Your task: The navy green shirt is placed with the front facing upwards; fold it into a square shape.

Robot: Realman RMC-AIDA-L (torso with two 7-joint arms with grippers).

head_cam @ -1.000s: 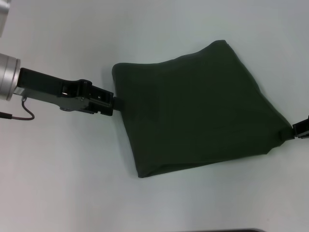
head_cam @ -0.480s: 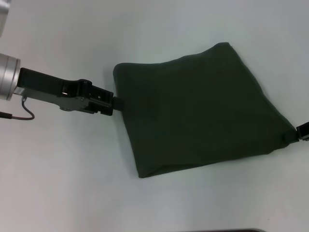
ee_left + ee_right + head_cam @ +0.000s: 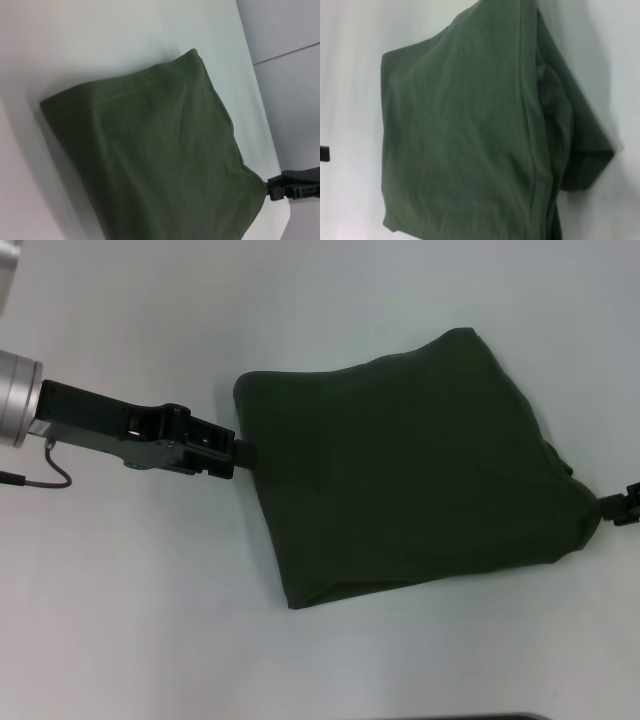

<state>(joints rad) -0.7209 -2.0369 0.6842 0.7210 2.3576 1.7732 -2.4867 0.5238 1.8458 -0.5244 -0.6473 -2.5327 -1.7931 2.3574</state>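
Observation:
The navy green shirt lies folded into a rough four-sided slab on the white table, plain side up, with no lettering showing. My left gripper comes in from the left and is part open at the middle of the shirt's left edge. At the far right, my right gripper is opening at the shirt's right corner, which is slack and rounded. The left wrist view shows the shirt with the right gripper at its corner. In the right wrist view the shirt has layered folds along one side.
The white table extends all round the shirt. A thin cable hangs under the left arm. A dark edge runs along the table's near side.
The right gripper shifted slightly at the shirt's right corner, letting it go slack and rounded and raising a small fold on the right edge. The left arm stayed put.

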